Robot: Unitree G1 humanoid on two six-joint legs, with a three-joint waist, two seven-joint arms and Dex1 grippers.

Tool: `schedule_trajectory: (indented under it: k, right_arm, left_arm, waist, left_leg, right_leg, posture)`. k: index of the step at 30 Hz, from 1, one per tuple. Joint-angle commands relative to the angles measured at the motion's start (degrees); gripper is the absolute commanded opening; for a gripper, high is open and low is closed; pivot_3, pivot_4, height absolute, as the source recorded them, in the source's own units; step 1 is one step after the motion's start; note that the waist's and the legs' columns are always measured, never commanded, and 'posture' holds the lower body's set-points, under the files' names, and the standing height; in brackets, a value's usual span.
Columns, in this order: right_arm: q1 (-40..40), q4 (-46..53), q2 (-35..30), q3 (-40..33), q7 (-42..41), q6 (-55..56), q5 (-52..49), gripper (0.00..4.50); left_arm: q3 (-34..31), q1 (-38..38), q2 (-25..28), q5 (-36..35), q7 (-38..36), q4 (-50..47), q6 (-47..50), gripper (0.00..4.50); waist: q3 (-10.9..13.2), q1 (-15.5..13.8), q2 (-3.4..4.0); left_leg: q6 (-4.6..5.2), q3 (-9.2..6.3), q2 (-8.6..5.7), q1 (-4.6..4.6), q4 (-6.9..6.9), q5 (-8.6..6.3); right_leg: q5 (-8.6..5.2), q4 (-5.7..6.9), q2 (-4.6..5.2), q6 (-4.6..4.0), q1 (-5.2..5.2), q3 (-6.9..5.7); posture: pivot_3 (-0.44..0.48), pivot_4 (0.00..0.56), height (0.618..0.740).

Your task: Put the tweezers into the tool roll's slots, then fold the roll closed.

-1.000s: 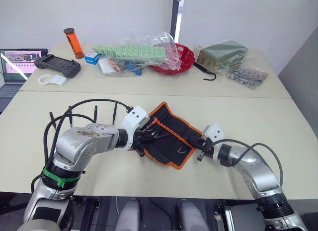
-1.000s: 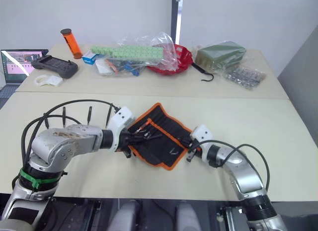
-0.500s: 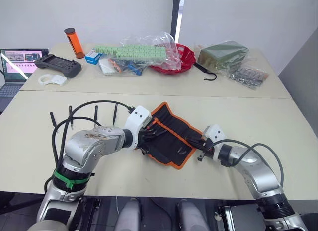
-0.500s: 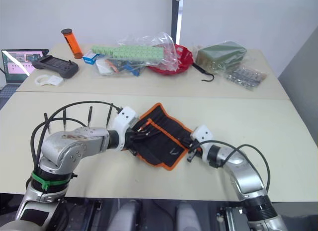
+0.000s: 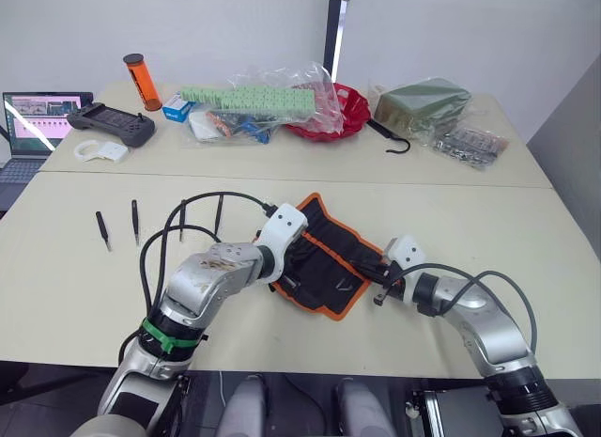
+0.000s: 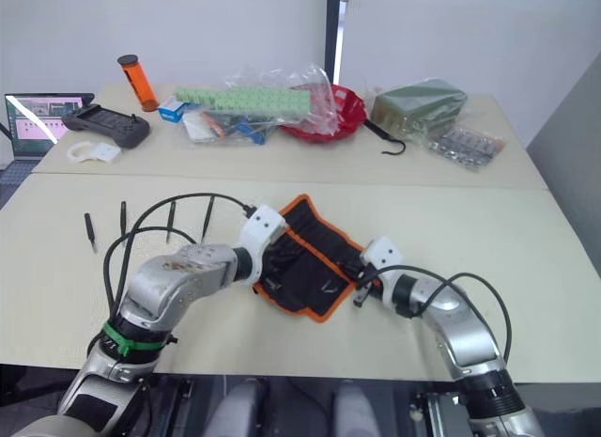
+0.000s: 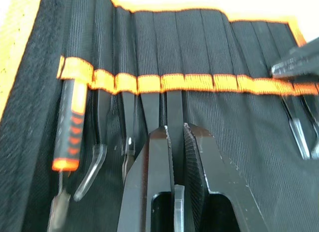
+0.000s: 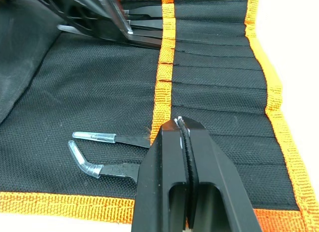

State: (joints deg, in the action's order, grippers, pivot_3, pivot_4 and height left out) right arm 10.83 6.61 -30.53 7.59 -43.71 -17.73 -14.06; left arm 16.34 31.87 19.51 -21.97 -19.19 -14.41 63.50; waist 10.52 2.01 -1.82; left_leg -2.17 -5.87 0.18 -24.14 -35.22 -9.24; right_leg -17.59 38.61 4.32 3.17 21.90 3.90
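Left hand (image 7: 174, 142) has advanced over tool roll (image 5: 329, 258)

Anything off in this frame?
The tool roll lies skewed on the table with its far corner rumpled rather than flat. Four tweezers lie loose on the table at the robot's left, outside the slots. The left pincer grips a tweezer at a slot.

No legible text, labels, brands or numbers on anything in view.
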Motion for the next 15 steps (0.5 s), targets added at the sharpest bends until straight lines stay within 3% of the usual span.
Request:
schedule_trajectory:
  k: [1,11,13,15]
  right_arm:
    - [-1.4,-0.2,-0.5,2.0,-1.2,-1.9,1.2,0.03]
    - [-0.9,-0.7,-0.2,2.2,-1.2,-2.0,1.4,0.03]
    - [-0.8,-0.8,-0.2,2.1,-1.2,-1.9,1.5,0.0]
    - [-0.8,-0.9,-0.2,2.1,-1.2,-1.9,1.6,0.0]
  left_arm:
    - [0.0,1.5,-1.2,2.8,0.5,1.6,-4.4,0.0]
    - [1.8,2.0,-1.8,5.9,-3.5,5.9,-10.2,0.0]
    - [0.8,1.9,-1.7,5.5,-4.0,5.5,-9.8,0.92]
    - [0.1,1.7,-1.1,5.0,-4.8,4.6,-9.2,1.54]
  waist:
    - [0.0,0.0,0.0]
    - [0.0,0.0,0.0]
    - [0.0,0.1,0.0]
    - [0.0,0.1,0.0]
  left_leg:
    - [0.0,0.0,0.0,0.0,0.0,0.0]
    - [0.0,-0.01,-0.01,0.57,0.1,-0.01]
    - [0.0,-0.02,-0.01,0.61,0.12,-0.01]
    - [0.0,-0.02,0.0,0.62,0.13,-0.01]
  right_leg:
    - [0.0,0.0,0.0,0.0,-0.01,0.0]
    - [-0.04,-0.29,0.0,0.07,-0.68,0.0]
    - [-0.04,-0.36,0.0,0.07,-0.74,-0.01]
    - [-0.04,-0.4,0.0,0.07,-0.76,-0.01]
  posture:
    - [0.0,0.15,0.74]
    - [0.0,0.15,0.74]
    - [0.0,0.15,0.74]
    - [0.0,0.15,0.74]
